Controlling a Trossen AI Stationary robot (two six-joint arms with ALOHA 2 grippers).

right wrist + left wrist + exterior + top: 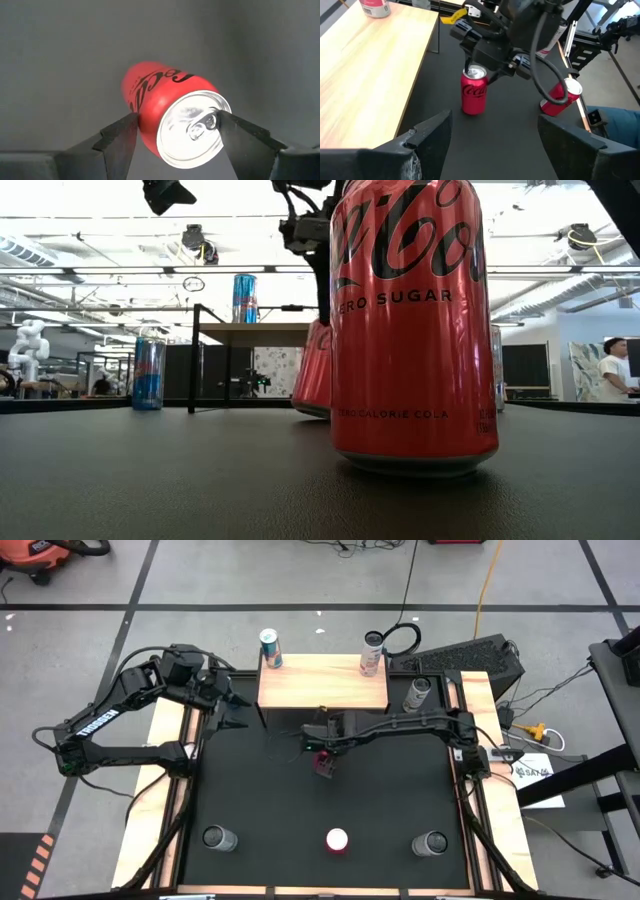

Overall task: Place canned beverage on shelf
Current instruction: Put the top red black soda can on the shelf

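The right arm stretches in from the right side of the table, its long dark links lying almost level across the middle, wrist bent downward. Its right gripper (318, 752) points at the table surface, jaws closed on the top rim of a red can (170, 117), one finger on each side. The left arm folds at its elbow by the left edge, forearm angled inward. The left gripper (236, 700) hangs free there, jaws spread apart, holding nothing.
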